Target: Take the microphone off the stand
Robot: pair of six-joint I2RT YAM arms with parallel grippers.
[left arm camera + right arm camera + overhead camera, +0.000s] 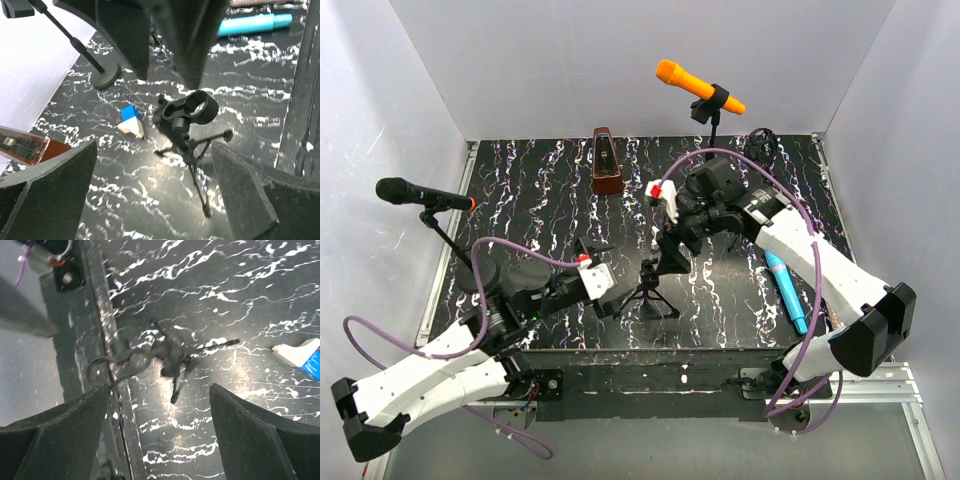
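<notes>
Left gripper (155, 150) and right gripper (159, 390) both gape wide, holding nothing. The stand (189, 112) has an empty clip. The mic (786, 290) lies on the table (540, 190), seemingly well apart.

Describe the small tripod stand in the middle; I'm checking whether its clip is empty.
The small tripod stand is matte black, plastic-looking, with three thin splayed legs and a ring-shaped clip on top, which is empty. It stands on the black marbled table between the left gripper and right gripper, both open; neither seems to touch it.
</notes>
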